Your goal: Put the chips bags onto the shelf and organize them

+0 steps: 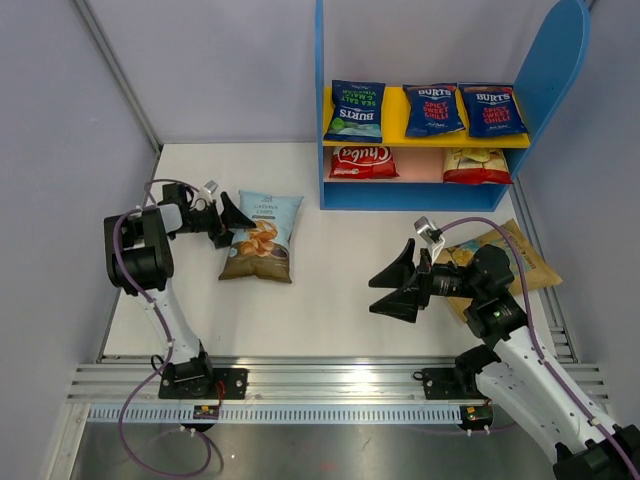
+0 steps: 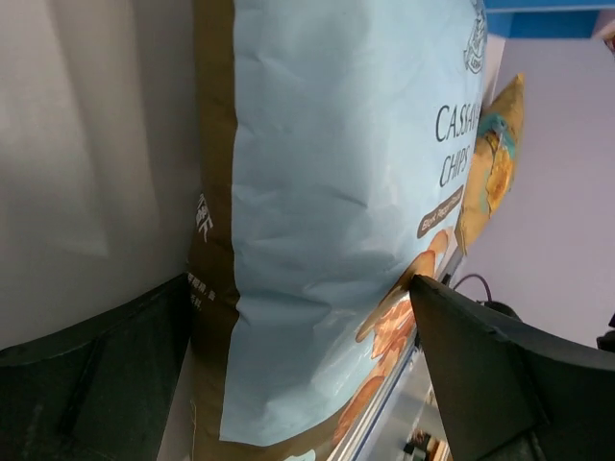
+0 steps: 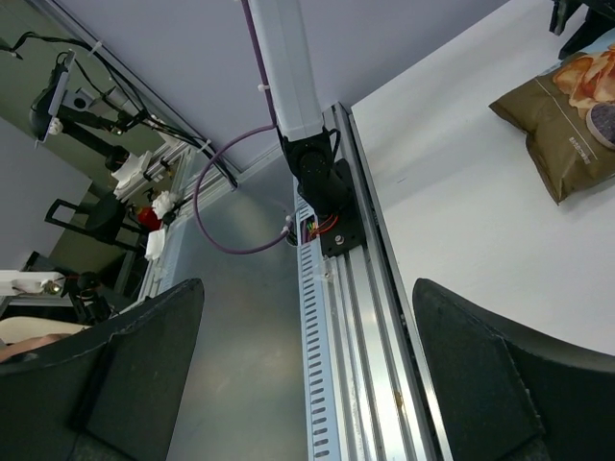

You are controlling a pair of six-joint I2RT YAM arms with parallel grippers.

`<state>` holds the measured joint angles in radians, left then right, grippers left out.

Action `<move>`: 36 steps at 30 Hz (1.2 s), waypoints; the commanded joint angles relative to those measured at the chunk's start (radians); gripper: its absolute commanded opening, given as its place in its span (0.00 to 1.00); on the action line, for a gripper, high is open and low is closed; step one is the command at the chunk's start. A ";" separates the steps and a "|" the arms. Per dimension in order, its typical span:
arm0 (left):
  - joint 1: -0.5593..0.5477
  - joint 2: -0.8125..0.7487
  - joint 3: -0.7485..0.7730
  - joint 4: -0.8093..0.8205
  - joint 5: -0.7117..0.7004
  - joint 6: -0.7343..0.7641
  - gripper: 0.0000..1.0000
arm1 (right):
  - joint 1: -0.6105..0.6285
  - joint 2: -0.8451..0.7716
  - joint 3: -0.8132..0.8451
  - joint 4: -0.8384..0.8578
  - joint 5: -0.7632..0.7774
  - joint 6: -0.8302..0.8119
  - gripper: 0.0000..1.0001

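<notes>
— Left pincer?
— My left gripper is spread wide at the left edge of the cassava bag, which lies flat on the table. I can't tell if it's touching.
— Right?
— My right gripper is spread too, empty. The tan-gold bag lies behind its wrist. On the shelf beyond, three Burts bags sit above a red Chuba bag and a different chips bag.

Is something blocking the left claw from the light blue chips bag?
No, nothing visible. The open left gripper is right at the edge of the cassava chips bag, with nothing between them.
</notes>
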<state>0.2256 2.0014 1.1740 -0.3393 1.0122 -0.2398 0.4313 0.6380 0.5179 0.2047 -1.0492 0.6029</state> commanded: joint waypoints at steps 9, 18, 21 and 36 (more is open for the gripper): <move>-0.043 0.008 -0.069 0.250 0.022 -0.208 0.42 | 0.017 0.011 -0.024 0.024 0.047 0.032 0.97; -0.055 -0.226 -0.428 0.979 -0.171 -0.792 0.17 | 0.032 0.060 -0.140 0.180 0.259 0.222 0.96; -0.065 -0.341 -0.546 1.069 -0.265 -0.880 0.16 | 0.053 0.075 -0.224 0.312 0.418 0.340 0.96; -0.313 -1.198 -1.039 0.967 -0.840 -1.325 0.14 | 0.553 0.555 -0.234 0.841 1.164 0.423 0.96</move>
<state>-0.0471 0.9611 0.1493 0.6708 0.3901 -1.4464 0.9176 1.1091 0.2279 0.7895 -0.0734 1.0634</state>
